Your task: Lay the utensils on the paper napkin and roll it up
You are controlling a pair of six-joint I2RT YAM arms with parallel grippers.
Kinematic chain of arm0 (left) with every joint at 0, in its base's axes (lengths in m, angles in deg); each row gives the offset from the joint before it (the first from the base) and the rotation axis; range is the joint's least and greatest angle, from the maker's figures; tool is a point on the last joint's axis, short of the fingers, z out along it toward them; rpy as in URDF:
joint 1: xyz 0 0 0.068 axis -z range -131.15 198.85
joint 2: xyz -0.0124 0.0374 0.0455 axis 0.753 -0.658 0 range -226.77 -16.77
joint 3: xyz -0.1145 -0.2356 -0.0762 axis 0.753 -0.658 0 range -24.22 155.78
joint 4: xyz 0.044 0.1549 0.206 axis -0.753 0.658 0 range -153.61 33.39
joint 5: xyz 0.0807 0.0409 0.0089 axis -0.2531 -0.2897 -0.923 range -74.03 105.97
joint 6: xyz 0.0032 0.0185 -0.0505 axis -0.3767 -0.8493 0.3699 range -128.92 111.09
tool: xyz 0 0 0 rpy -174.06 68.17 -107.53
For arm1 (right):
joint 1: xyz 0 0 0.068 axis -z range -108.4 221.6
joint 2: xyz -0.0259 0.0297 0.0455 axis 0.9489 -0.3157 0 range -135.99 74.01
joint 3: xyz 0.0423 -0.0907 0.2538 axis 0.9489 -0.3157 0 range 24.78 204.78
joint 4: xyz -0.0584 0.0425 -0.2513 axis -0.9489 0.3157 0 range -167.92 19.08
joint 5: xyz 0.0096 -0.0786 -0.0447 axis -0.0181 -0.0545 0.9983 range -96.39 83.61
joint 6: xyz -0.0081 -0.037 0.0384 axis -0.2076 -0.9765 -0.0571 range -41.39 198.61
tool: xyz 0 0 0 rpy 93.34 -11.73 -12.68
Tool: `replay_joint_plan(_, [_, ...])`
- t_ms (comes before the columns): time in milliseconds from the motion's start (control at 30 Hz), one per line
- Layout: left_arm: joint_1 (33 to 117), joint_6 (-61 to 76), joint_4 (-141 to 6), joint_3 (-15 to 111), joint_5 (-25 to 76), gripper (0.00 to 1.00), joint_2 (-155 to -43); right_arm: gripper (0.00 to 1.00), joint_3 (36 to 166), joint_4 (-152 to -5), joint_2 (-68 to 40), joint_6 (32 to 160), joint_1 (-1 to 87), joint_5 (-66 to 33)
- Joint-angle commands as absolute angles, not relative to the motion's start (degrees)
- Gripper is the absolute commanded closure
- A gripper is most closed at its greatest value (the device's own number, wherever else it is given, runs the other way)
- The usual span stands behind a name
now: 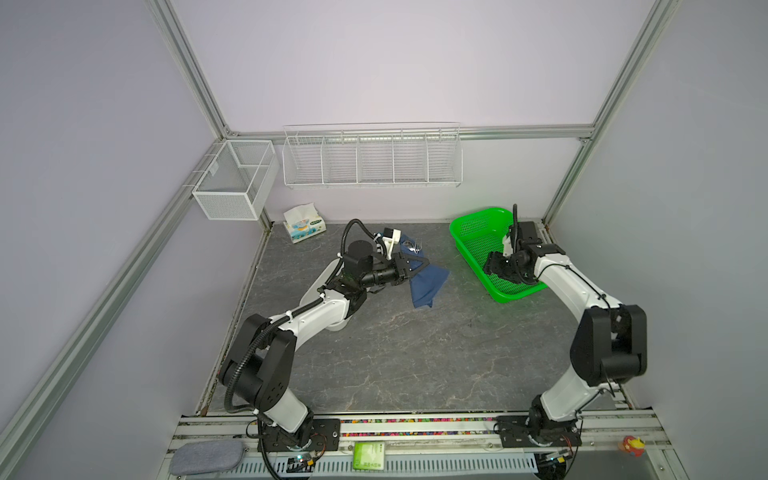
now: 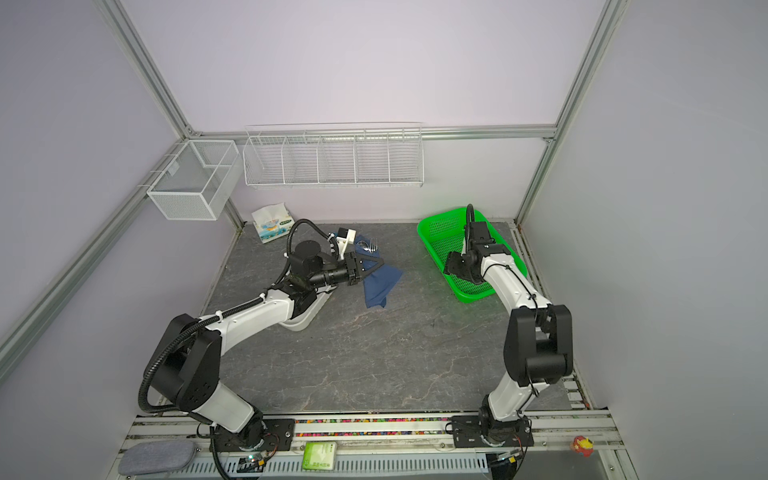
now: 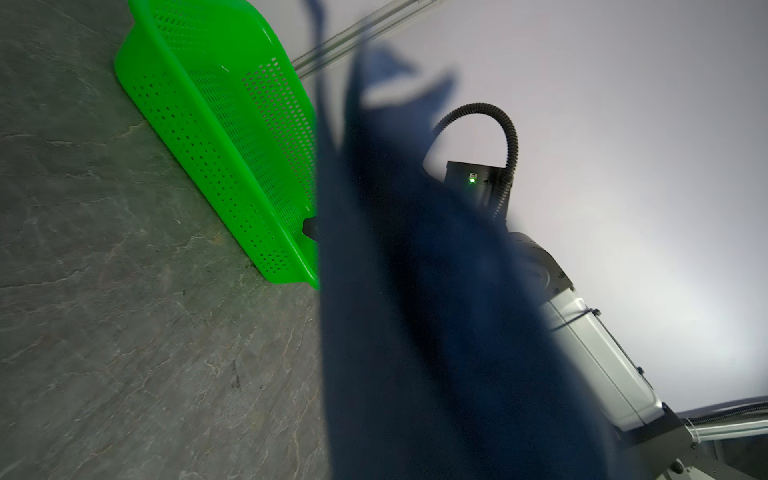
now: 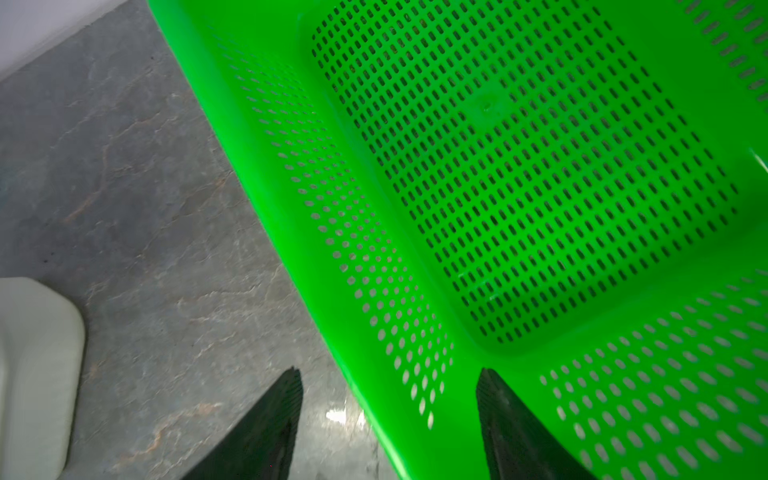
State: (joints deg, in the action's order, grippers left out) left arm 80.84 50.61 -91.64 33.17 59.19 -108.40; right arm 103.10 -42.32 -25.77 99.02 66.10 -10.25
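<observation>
The navy paper napkin [image 1: 430, 286] lies crumpled on the table left of centre, one edge lifted. My left gripper [image 1: 427, 263] is shut on that edge. In the left wrist view the blurred napkin [image 3: 415, 332] fills the middle and hides the fingers. A shiny fork [image 1: 417, 246] and spoon [image 1: 409, 248] of the utensils rest on the napkin's far part, just behind the gripper; both top views show them. My right gripper [image 4: 388, 374] stands open above the near left rim of a green basket [image 4: 266, 216], with nothing held between its fingers.
The green perforated basket [image 1: 473, 232] sits at the back right with nothing showing in it. A tissue pack [image 1: 303, 226] is at the back left. A white tray-like thing [image 2: 301, 322] lies under the left arm. Wire racks [image 1: 372, 158] hang on the wall. A grey pad [image 1: 205, 457] lies on the front rail.
</observation>
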Motion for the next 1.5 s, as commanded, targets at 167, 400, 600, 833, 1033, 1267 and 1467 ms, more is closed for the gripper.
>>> replay_joint_plan(167, [77.7,50.6,-89.8,40.1,61.1,1.00,-111.1,0.33,106.8,-43.3,-35.0,94.1,65.2,-26.8])
replay_joint_plan(400, [77.6,50.5,-87.7,42.5,59.4,1.00,-111.8,0.33,105.6,-41.8,-33.9,94.5,60.2,-27.4])
replay_joint_plan(600, [77.6,51.0,-90.7,40.0,56.8,1.00,-110.8,0.33,106.4,-44.1,-34.0,94.7,60.2,-29.3])
replay_joint_plan(833, [77.9,48.8,-90.1,33.8,51.7,1.00,-105.4,0.34,104.2,-44.7,-28.8,95.9,58.2,-27.8])
replay_joint_plan(1033, [79.2,45.1,-86.4,34.1,48.0,1.00,-102.3,0.33,97.0,-48.2,-9.6,99.6,59.5,-26.8])
replay_joint_plan(1267, [81.2,40.9,-81.8,34.6,43.3,1.00,-98.3,0.33,90.0,-58.0,7.2,107.9,57.4,-36.1])
replay_joint_plan(1467, [81.9,39.5,-79.9,34.5,41.6,1.00,-96.0,0.35,87.4,-64.1,14.8,113.3,52.6,-37.6])
